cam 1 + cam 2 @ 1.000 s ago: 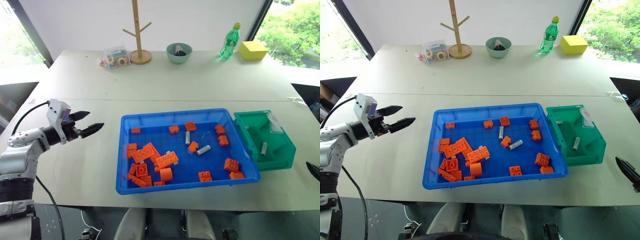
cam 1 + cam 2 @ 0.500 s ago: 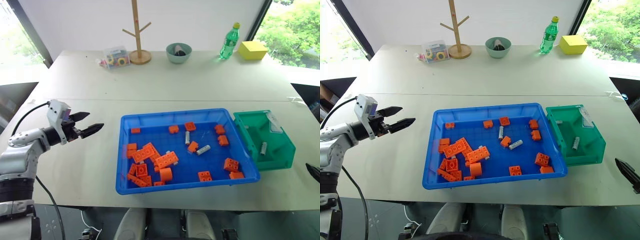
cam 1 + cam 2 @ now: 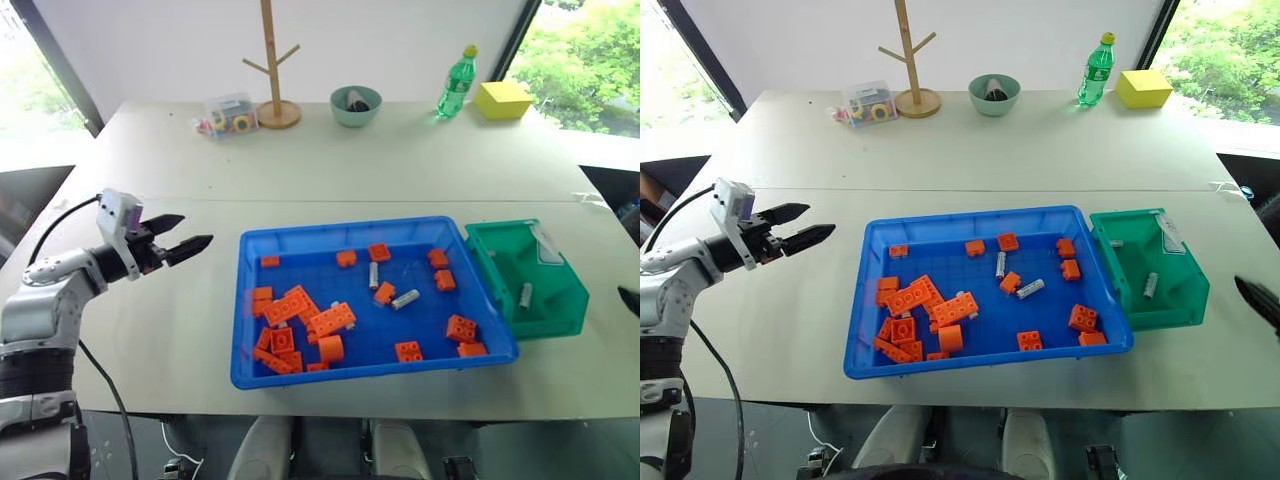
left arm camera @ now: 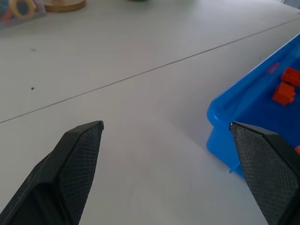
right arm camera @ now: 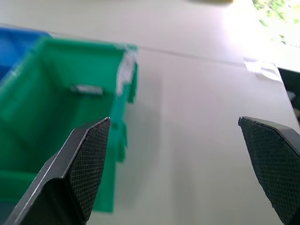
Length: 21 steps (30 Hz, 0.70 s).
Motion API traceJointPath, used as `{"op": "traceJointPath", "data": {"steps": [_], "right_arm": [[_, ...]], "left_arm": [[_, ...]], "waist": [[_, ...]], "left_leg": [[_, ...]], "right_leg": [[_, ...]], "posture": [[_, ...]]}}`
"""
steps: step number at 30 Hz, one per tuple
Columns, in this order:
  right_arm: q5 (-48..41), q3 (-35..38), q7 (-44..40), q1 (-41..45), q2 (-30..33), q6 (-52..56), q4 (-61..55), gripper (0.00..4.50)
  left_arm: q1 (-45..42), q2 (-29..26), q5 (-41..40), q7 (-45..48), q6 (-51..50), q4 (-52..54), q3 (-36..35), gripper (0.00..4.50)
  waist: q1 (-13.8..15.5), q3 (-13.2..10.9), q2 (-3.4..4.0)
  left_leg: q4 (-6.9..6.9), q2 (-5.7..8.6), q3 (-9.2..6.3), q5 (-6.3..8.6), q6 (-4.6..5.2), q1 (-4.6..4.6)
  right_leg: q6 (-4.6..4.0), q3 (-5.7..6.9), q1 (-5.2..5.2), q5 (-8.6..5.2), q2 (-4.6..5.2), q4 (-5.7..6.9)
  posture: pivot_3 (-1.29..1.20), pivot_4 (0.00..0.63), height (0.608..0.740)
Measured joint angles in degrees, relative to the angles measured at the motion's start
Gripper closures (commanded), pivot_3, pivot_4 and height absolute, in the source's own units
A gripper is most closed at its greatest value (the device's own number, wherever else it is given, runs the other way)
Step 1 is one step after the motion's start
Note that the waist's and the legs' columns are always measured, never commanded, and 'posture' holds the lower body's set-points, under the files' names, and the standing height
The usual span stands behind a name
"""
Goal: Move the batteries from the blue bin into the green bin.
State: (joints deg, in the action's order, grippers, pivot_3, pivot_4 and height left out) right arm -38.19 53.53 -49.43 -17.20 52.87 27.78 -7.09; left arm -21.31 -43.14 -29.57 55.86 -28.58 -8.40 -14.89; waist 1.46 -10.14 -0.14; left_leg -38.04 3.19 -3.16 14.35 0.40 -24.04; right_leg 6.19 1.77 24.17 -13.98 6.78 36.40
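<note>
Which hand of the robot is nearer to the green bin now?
Right. The right hand hovers open just beside the green bin, on its outer side. The left hand, also open, is far off, beyond the opposite end of the blue bin.

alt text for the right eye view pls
A blue bin on a white table holds orange bricks and two batteries, with a green bin beside it. The left gripper hovers open, away from the bins.

Far table edge: wooden peg stand (image 3: 272,70), pale-green bowl (image 3: 356,105), green bottle (image 3: 455,83), yellow block (image 3: 505,99).
</note>
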Motion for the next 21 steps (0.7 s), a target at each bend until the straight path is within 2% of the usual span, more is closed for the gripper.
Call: {"op": "traceJointPath", "data": {"steps": [3, 5, 10, 14, 17, 21], "right_arm": [[-2.77, -4.74, -0.76, 7.24, 4.66, 2.48, -5.0, 0.02], [-3.69, -10.67, -1.19, 12.81, 6.47, 3.53, -7.22, 0.02], [-3.73, -34.12, -2.47, 31.48, 5.91, 6.92, -11.7, 0.02], [-0.02, -52.4, -7.44, 44.79, -0.04, 7.3, -12.41, 0.02], [5.66, -62.57, -10.53, 53.08, -6.04, 6.14, -7.65, 0.02], [14.6, -74.07, -15.25, 58.73, -12.79, 1.81, 0.75, 0.02]], "left_arm": [[-0.96, -2.15, -2.01, 3.84, -2.53, 2.78, 0.81, 0.0], [-2.0, -3.78, -3.16, 6.84, -3.65, 4.65, 1.54, 0.0], [-1.86, -9.03, -4.32, 15.5, -4.23, 7.86, 4.26, 0.0], [-0.81, -12.91, -2.97, 20.58, -2.19, 8.95, 6.31, 0.0], [0.57, -15.03, -2.17, 22.95, -0.98, 9.9, 6.82, 0.0], [1.94, -15.44, -2.23, 23.53, -0.79, 12.39, 6.75, 0.0]], "waist": [[-0.7, -0.02, -0.04], [-0.9, -0.04, -0.07], [-1.43, -0.06, -0.03], [-1.57, -0.1, -0.09], [-1.8, -0.11, -0.1], [-2.07, -0.11, -0.11]], "left_leg": [[-0.02, -0.01, -0.05, 0.0, 0.0, -0.01], [-0.03, -0.01, -0.05, 0.0, 0.0, -0.01], [0.0, -0.01, -0.04, 0.0, 0.0, -0.07], [-0.01, -0.01, -0.07, -0.01, -0.01, -0.19], [-0.06, 0.06, -0.06, -0.01, -0.02, -0.25], [-0.07, 0.1, -0.07, -0.02, -0.02, -0.32]], "right_leg": [[-0.01, 0.01, -0.02, 0.0, -0.01, 0.01], [-0.01, 0.02, -0.02, 0.0, 0.0, 0.01], [-0.05, 0.0, 0.09, -0.02, 0.01, 0.01], [0.01, 0.01, 0.18, 0.02, 0.01, 0.0], [0.03, 0.01, 0.22, 0.03, 0.01, -0.01], [0.12, 0.06, 0.31, 0.09, -0.02, 0.05]], "posture": [[0.0, 0.15, 0.703], [0.0, 0.15, 0.703], [0.0, 0.15, 0.703], [0.0, 0.15, 0.703], [0.0, 0.15, 0.703], [0.0, 0.15, 0.703]]}}
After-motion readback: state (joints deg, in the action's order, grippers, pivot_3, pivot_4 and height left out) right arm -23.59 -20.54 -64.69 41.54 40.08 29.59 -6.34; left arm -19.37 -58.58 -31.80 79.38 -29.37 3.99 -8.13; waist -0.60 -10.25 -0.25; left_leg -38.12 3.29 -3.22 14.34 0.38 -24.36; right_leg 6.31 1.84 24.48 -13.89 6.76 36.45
